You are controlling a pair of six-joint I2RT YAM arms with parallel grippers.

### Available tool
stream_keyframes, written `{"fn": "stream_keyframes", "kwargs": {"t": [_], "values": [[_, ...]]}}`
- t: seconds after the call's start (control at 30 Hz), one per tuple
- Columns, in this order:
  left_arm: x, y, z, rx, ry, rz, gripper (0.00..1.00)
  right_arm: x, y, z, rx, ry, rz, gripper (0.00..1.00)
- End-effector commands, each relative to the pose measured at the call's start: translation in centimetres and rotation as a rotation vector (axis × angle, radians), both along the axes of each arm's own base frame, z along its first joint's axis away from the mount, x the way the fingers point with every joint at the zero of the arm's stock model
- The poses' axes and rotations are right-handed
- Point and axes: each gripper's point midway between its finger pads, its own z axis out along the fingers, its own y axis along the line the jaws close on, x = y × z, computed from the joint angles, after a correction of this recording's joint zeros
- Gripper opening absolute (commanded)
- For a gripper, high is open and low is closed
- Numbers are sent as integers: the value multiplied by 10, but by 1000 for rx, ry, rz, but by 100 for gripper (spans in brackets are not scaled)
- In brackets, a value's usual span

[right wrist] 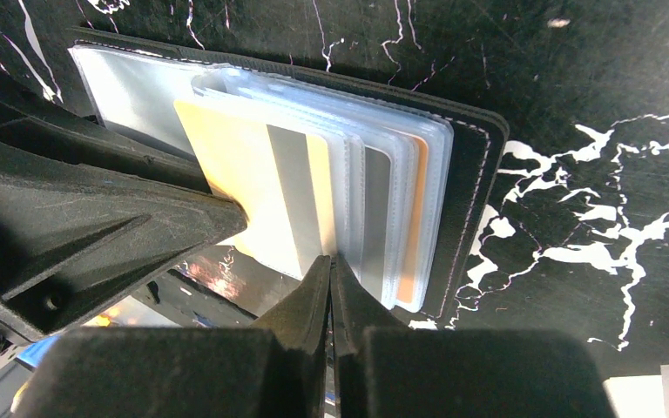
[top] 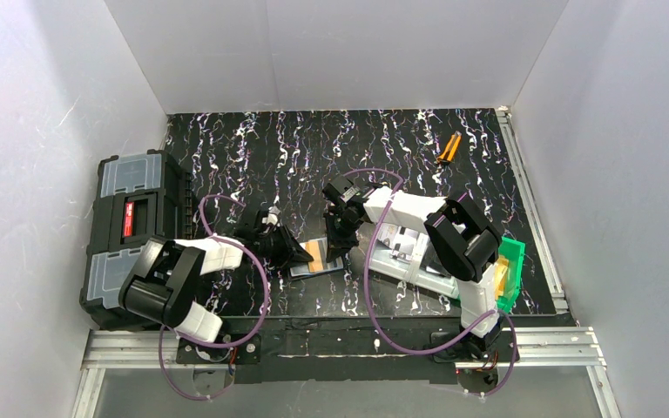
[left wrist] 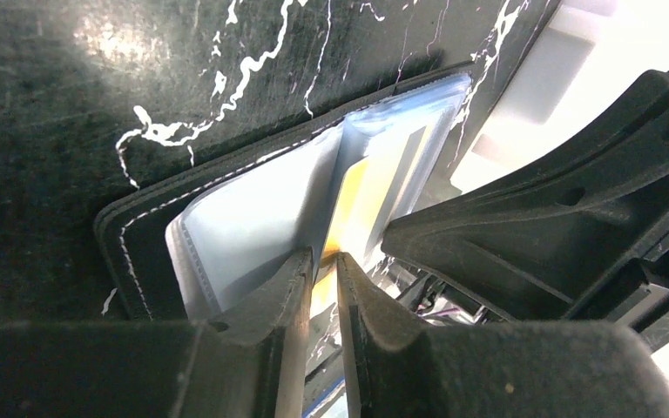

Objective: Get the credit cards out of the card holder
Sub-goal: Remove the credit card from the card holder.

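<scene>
Card holder (top: pixel 322 266) first: it lies open and flat on the bench (top: pixel 253 157), close to the near edge and about midway along it, black cover down, its fan of clear sleeves (right wrist: pixel 435 148) facing up. Both arms meet over it. My left hand (left wrist: pixel 320 259) comes in from the left edge side, and my right hand (right wrist: pixel 331 261) reaches down from the far-right side.

My left hand is open to a thin slit, and the orange-tan card (right wrist: pixel 235 165) runs into that slit, so I read it as placed at that card's edge, not yet gripping it. My right hand is pressed fully together on the near edge of a sleeve just beside that card. I judge it to be pinning the holder down, not taking a card.

The relation that matters: the card's long axis, marked by its grey stripe, runs roughly from the far edge to the near edge. The left hand sits on its left long side, so the left arm is the puller. The card's left part seems to stand out past the sleeves towards that hand, though I cannot tell which way the pocket opens.

A grey-faced card (right wrist: pixel 375 209) and another orange card (right wrist: pixel 416 226) sit in the sleeves further right, nearer my right hand.
</scene>
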Motion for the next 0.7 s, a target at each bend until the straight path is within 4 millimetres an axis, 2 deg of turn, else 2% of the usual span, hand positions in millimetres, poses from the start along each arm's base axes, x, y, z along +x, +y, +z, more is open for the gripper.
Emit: {"fn": "stream_keyframes", "kwargs": {"t": [0.0,0.4,0.67], "values": [[-3,3,0,-24,-2,31,17,-9,-34,-50,-199,19,-1,6],[-7,9,-3,-27,-4,57,19,-9,-39,-52,-216,18,-9,3],[-9,10,-5,-33,-2,59,17,-8,-44,-54,-217,27,-25,2]]}}
